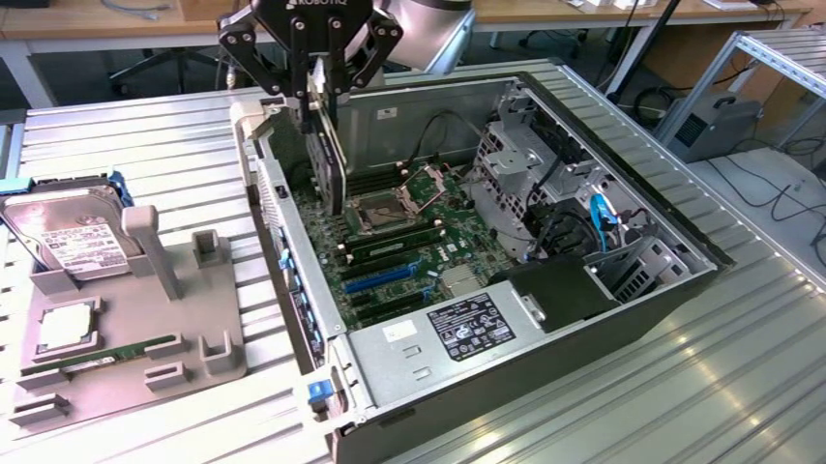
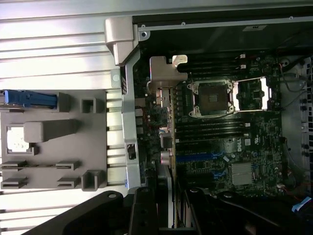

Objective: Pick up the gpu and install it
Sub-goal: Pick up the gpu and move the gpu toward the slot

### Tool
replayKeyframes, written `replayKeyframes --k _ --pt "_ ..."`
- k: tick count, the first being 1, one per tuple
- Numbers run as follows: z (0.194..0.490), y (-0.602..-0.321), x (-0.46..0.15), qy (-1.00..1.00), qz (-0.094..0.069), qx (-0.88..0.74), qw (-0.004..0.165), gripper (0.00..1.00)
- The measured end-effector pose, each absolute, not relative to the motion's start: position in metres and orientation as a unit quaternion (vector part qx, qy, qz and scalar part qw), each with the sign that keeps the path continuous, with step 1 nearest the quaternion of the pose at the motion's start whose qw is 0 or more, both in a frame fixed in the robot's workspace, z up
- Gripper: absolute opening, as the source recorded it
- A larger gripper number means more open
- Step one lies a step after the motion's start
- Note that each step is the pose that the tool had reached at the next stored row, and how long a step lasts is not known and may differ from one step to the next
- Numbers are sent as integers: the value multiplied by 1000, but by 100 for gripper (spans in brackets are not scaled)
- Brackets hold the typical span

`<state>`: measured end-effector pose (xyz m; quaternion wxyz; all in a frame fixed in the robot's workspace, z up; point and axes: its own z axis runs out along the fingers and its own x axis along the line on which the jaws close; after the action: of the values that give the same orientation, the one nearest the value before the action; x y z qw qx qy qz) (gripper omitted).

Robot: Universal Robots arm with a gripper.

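Tool: the tool (image 1: 325,97) hangs over the open case, its jaws closed partway on the top edge of the gpu.
Gpu: the gpu (image 1: 331,164) hangs upright and edge-on from the tool, its lower end down inside the case. It is just inside the wall on the exterior view's left.
Bracket: in the wrist view the silver bracket (image 2: 164,71) shows at the card's far end, beside the socket.
Contact: I cannot tell whether the card's lower edge touches the board.
Board: the board (image 1: 400,261) lies flat in the case floor. The socket (image 1: 387,208) is open, just beside the card.
Case: the case (image 1: 387,372) lies on its side, lid off, on the surface (image 1: 155,145).
Holder: a grey holder (image 1: 193,338) sits on the surface to the exterior view's left of the case.
Drive: a drive (image 1: 72,237) leans tilted in the holder's far end.
Stick: a green memory stick (image 1: 123,353) lies in a low slot of the holder.
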<state>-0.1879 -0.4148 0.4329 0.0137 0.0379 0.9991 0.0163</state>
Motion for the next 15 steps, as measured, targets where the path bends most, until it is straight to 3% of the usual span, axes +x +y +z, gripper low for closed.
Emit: replayKeyframes --k 15 --pt "432 -415 -176 999 16 38 14 27"
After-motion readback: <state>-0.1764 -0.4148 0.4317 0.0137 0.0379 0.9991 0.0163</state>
